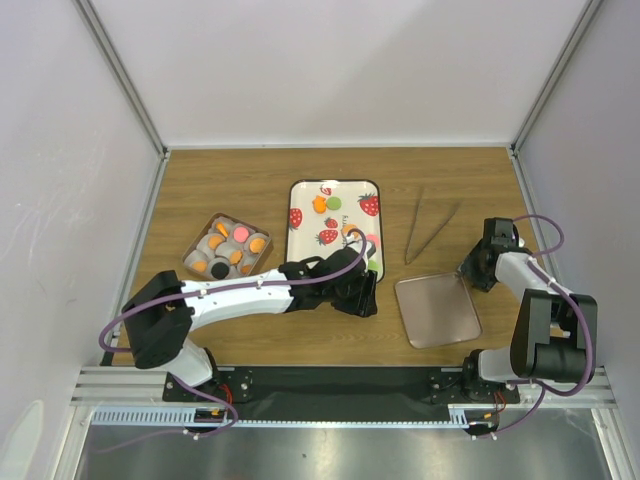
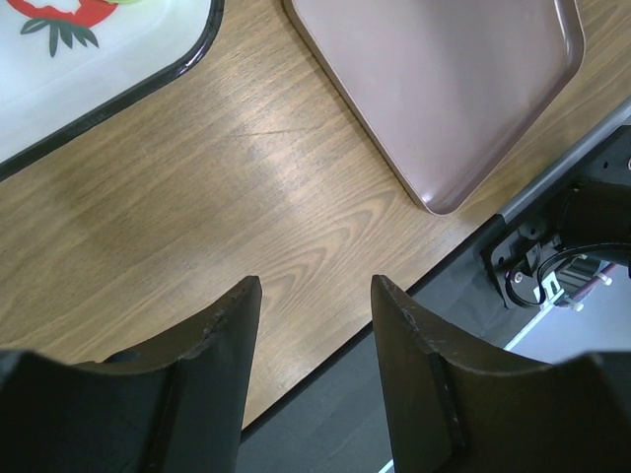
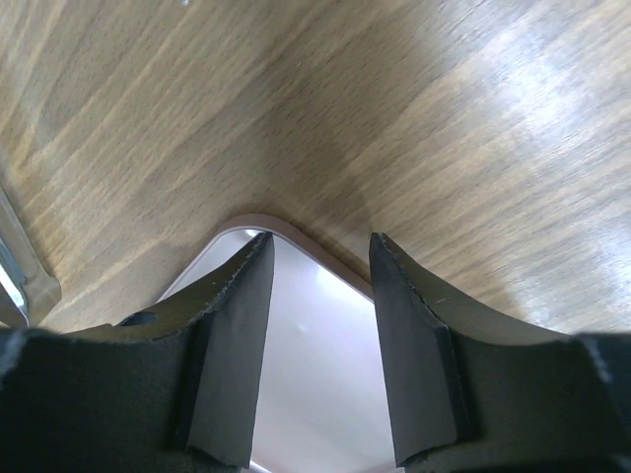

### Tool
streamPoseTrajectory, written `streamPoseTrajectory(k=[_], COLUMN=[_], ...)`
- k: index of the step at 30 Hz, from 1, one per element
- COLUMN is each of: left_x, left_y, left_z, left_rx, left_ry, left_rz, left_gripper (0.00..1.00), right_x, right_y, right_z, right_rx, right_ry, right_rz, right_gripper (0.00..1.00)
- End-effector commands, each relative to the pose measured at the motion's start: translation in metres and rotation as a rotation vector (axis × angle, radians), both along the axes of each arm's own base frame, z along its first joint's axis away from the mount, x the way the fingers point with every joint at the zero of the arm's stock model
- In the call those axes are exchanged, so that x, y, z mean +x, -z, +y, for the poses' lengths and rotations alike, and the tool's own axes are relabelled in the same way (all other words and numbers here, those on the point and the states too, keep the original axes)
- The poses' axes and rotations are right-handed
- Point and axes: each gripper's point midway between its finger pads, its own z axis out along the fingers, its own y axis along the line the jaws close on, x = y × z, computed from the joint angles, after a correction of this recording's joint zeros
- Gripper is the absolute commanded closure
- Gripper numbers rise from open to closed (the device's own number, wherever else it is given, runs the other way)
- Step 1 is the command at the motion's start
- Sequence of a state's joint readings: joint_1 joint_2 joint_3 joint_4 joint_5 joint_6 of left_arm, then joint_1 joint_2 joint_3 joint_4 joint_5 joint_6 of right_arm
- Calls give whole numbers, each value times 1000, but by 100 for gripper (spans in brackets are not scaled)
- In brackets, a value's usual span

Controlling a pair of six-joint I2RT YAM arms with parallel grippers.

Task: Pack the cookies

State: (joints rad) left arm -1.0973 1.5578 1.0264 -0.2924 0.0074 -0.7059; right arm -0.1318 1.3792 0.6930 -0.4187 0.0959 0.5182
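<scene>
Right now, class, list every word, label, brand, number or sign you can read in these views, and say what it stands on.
None can be read.
The strawberry tray shows printed fruit pictures; any lettering there is too small to tell.
The pink tray, cookie box and tongs show no text.

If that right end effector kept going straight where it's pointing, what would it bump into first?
The right end effector would most likely meet the corner rim of the mauve tray, framed between its open jaws, with wooden table just beyond. Depth is hard to judge.
</scene>
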Motion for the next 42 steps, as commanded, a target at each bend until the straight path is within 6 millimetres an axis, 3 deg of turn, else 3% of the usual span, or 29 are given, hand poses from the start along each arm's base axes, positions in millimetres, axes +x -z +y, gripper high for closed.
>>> streamPoseTrajectory(k=[1, 9, 16, 23, 34, 38, 42], left_x=[2, 3, 3, 3, 4, 4, 5], left_y=[-1, 1, 2, 1, 2, 2, 2], left_z=[-5, -3, -3, -3, -2, -2, -1], left_rx=[-26, -23, -27, -30, -33, -33, -31], left_ry=[11, 8, 10, 12, 11, 8, 8], left_rz=[-13, -10, -9, -10, -4, -3, -4], left_gripper=[46, 46, 46, 46, 46, 46, 46], right_x=[1, -4, -8, -5, -6, -5, -4], right_y=[-3, -9, 2, 9, 7, 5, -3], right_z=[-12, -28, -21, -15, -18, -18, -20], right_rx=[-38, -48, -18, -11, -36, -35, -47], right_ry=[7, 52, 32, 10, 4, 5, 7], right_rz=[10, 6, 21, 37, 46, 41, 29], right_gripper=[52, 52, 54, 65, 67, 78, 81])
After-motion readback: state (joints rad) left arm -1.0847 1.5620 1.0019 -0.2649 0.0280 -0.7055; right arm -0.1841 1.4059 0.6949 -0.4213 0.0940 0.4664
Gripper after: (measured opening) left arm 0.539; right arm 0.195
